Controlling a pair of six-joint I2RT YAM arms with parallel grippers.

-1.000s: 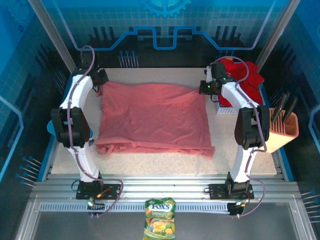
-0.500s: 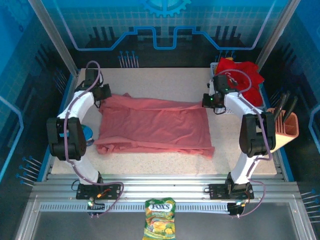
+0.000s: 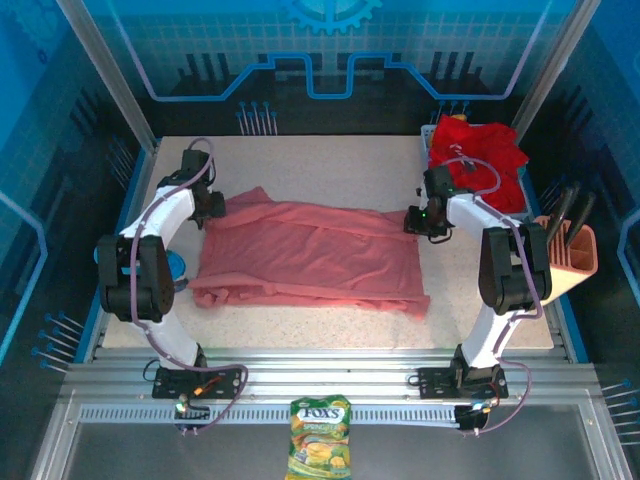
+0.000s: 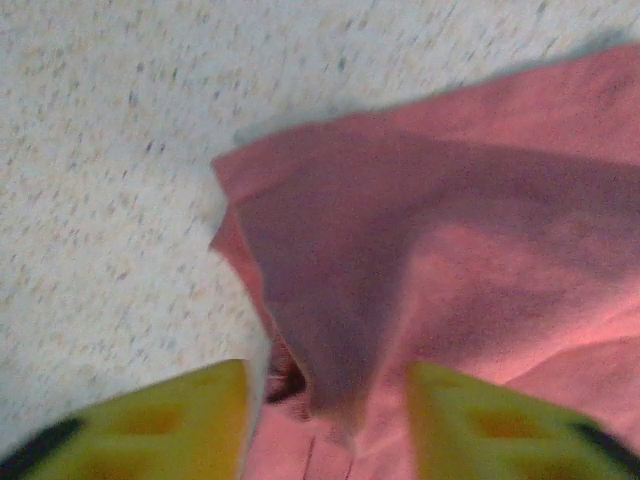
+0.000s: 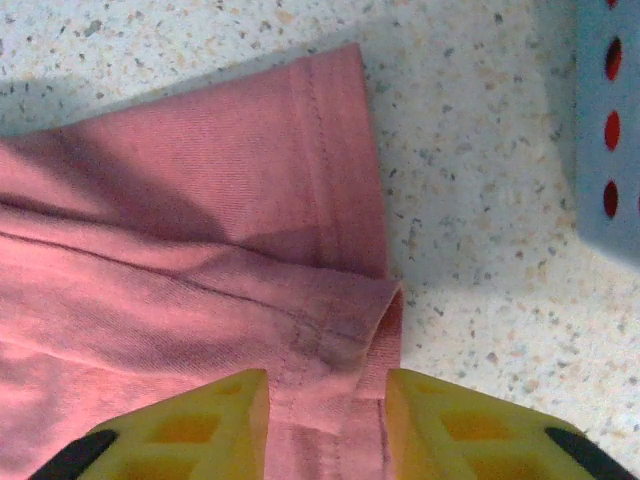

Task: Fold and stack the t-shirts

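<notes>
A faded salmon-pink t-shirt (image 3: 310, 255) lies spread on the speckled table (image 3: 320, 165), its far edge doubled over toward me. My left gripper (image 3: 212, 205) is opening at the shirt's far left corner (image 4: 330, 300), with cloth bunched between its yellow fingers (image 4: 190, 415). My right gripper (image 3: 416, 220) is opening at the far right corner, where a hemmed fold (image 5: 340, 330) sits between its fingers (image 5: 450, 425). Bright red t-shirts (image 3: 482, 150) are heaped at the back right.
A white mesh basket (image 5: 605, 130) stands just right of the right gripper, under the red heap. An orange holder with dark tools (image 3: 567, 255) is at the right edge. A blue object (image 3: 176, 268) lies by the left arm. A candy bag (image 3: 320, 437) rests on the front rail.
Both grippers have come toward the near edge, drawing the pink shirt's far edge with them. The shirt's far part now folds over itself and covers less of the table.
</notes>
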